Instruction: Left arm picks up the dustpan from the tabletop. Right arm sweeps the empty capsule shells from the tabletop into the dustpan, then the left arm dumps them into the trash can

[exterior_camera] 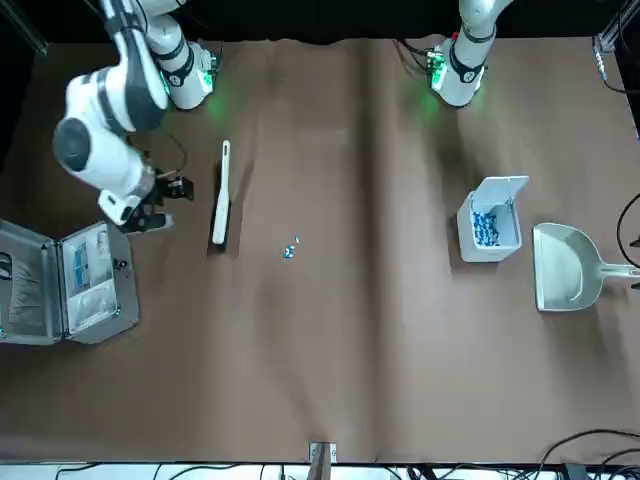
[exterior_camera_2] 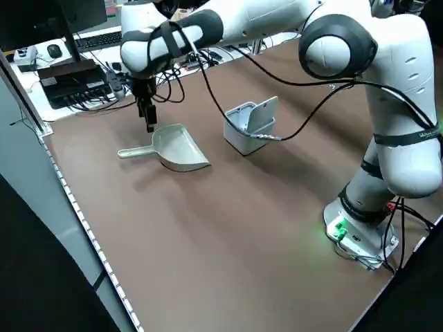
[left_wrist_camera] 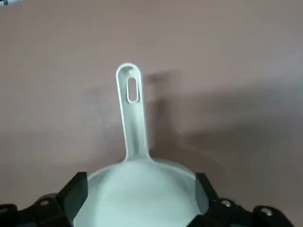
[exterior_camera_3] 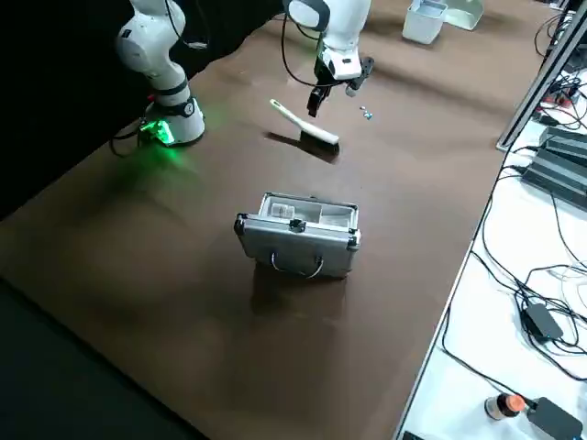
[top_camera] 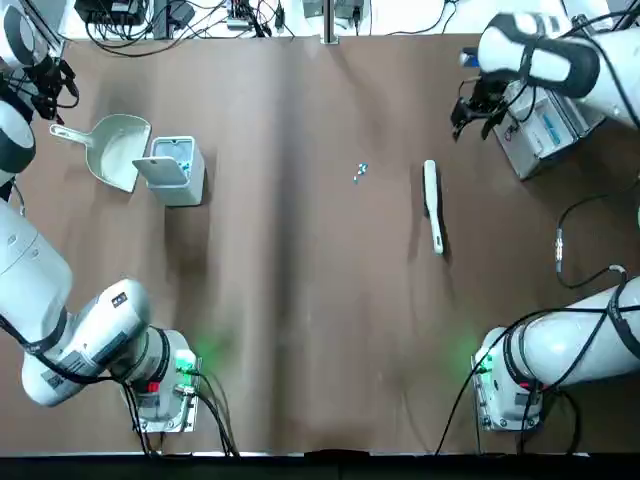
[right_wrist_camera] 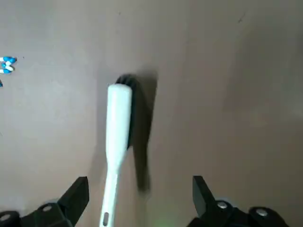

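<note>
At the left edge of the tabletop [top_camera: 300, 330], a matte brown surface with darker streaks, the black two-finger left pincer [left_wrist_camera: 142, 189] is held above the dustpan, its fingers wide apart with nothing clamped. The dustpan [top_camera: 118, 150], a pale greenish-white, smooth plastic scoop with a rounded back and a straight front lip, lies flat just right of the left arm. Its short, slotted handle [top_camera: 70, 134] points left, its long axis running roughly crosswise; from overhead, the handle tip is seen close by the pincer, on the side of the robot's bases. The left arm is clearly the nearer, and the handle is judged to be the part to be gripped next. Just right of the scoop stands the trash can [top_camera: 181, 190], a boxy light-grey plastic bin, its lid open towards the dustpan and blue-and-white pieces inside. Well apart, near mid-table, the tiny, glossy empty capsule shells [top_camera: 361, 172] are clustered. Further right lies a white-handled brush [top_camera: 432, 205] with dark bristles turned rightward. Beyond it, the right pincer [right_wrist_camera: 141, 189] is held, fingers apart and empty, beside an open silver metal case [exterior_camera_3: 298, 236].
</note>
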